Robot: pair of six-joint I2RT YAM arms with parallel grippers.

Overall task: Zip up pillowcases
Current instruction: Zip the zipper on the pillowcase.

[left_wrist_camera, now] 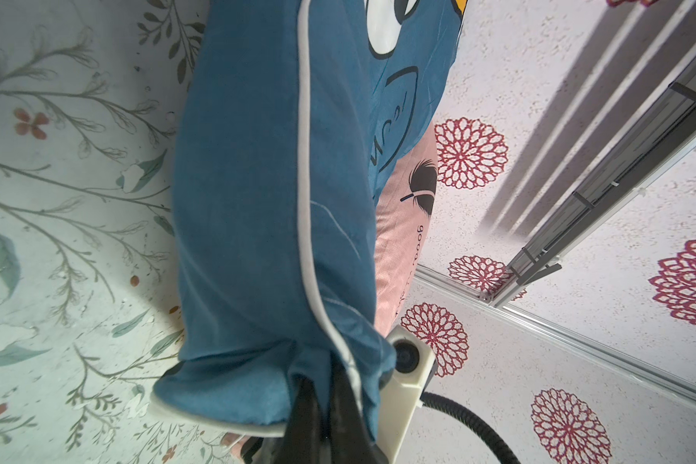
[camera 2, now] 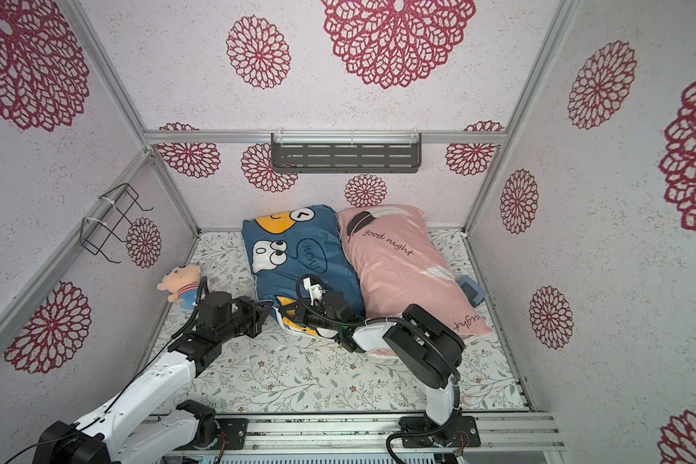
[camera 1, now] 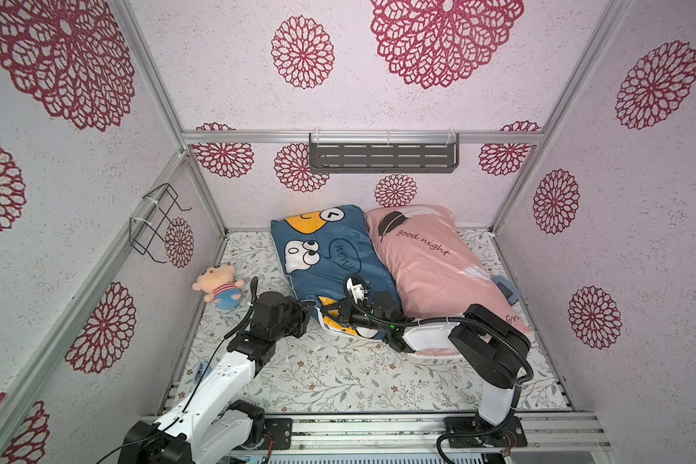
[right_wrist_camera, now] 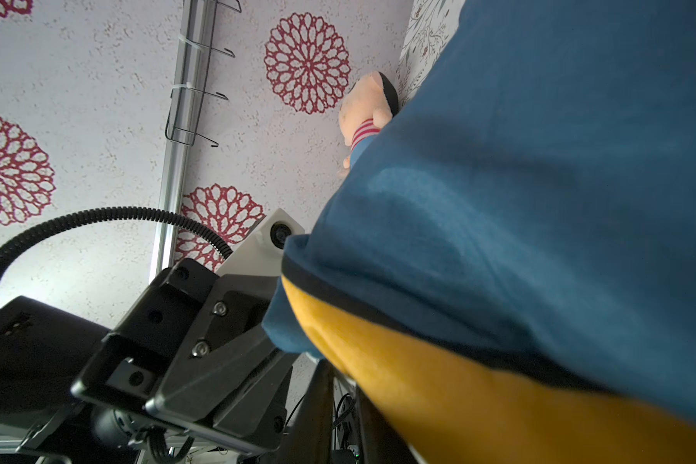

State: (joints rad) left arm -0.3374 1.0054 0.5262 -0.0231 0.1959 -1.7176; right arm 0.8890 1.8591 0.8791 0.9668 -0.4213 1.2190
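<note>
Shot high from the front in both top views, angled down over whole floral-print worktop (camera 1: 338,381); in wrist views, from point-blank on blue cartoon-print fabric pillowcase (left_wrist_camera: 250,201), facing each other.

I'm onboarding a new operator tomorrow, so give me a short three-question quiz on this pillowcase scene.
1. True or false: the left gripper is shut on the blue pillowcase.
2. What lies to the robot's left of the blue pillowcase? A) plush doll B) mug C) book
3. Fill in: the script on the pink pillowcase reads "____ night".
Key: 1 true; 2 A; 3 good.
</note>
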